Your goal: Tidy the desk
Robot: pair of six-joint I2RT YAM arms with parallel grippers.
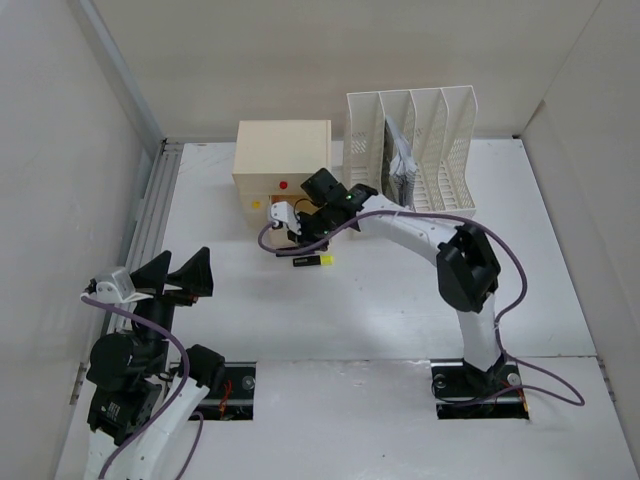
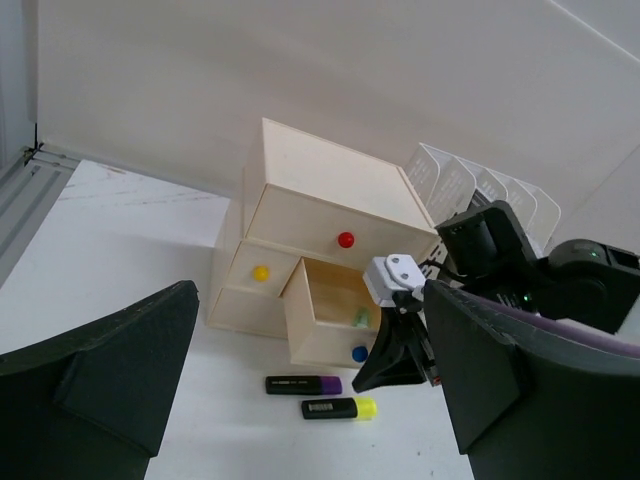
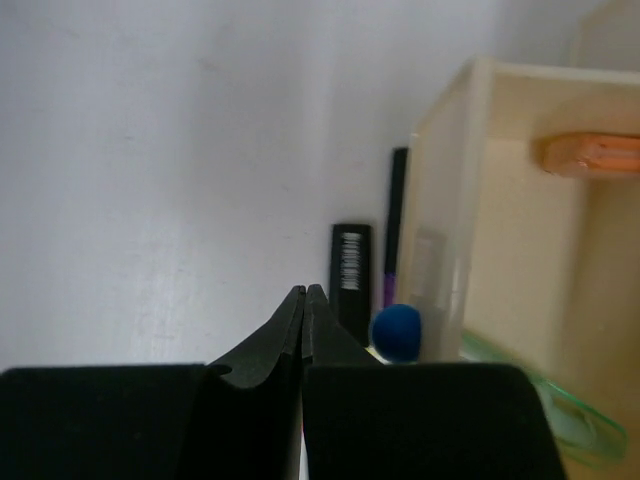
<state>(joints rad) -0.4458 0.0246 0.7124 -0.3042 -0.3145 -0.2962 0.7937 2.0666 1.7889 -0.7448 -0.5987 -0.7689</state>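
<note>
The white desk (image 1: 400,300) holds a cream drawer box (image 1: 282,155) with a red knob (image 2: 346,240) and a yellow knob (image 2: 261,272). Its lower right drawer (image 2: 325,325), with a blue knob (image 3: 397,331), is pulled open. A green item (image 2: 360,317) and an orange item (image 3: 590,152) lie inside. A purple-capped marker (image 2: 304,384) and a yellow-capped marker (image 2: 339,408) lie on the desk in front of it. My right gripper (image 3: 303,292) is shut and empty, just in front of the blue knob; it also shows in the top view (image 1: 300,235). My left gripper (image 1: 178,273) is open and empty at the near left.
A white slotted file rack (image 1: 412,150) with papers stands right of the drawer box at the back. Pale walls surround the desk. A metal rail (image 1: 150,215) runs along the left edge. Two dark cut-outs (image 1: 235,385) hold the arm bases at the front.
</note>
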